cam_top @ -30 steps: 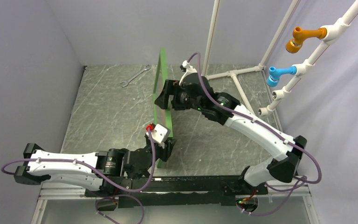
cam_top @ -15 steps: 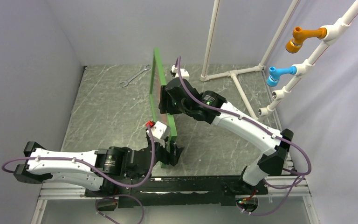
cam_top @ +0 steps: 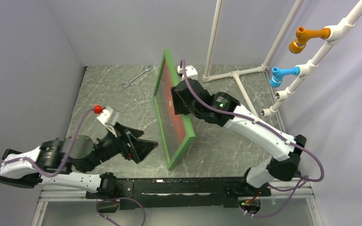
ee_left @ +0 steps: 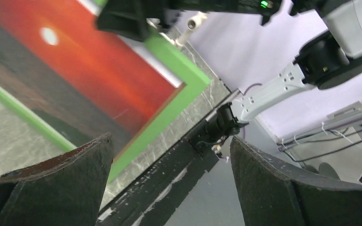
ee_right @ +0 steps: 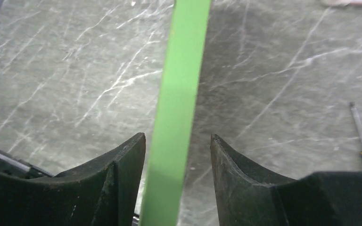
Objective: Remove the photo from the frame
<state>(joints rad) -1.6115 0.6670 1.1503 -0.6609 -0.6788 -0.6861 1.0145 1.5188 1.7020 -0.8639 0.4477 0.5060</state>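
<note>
left fingers (ee_left: pixel 52 188) pulled back, spread empty, right fingers (ee_right: pixel 108 188) clamping tilted frame (ee_right: pixel 179 94)

No words, numbers or signs can be read in any of the views. The photo (ee_left: pixel 99 66) shows only a red sky, a small white sun and a wide dark area like land, with no writing on it. The green frame (cam_top: pixel 161 125) is plain, and the robot arms carry no label that can be made out
</note>
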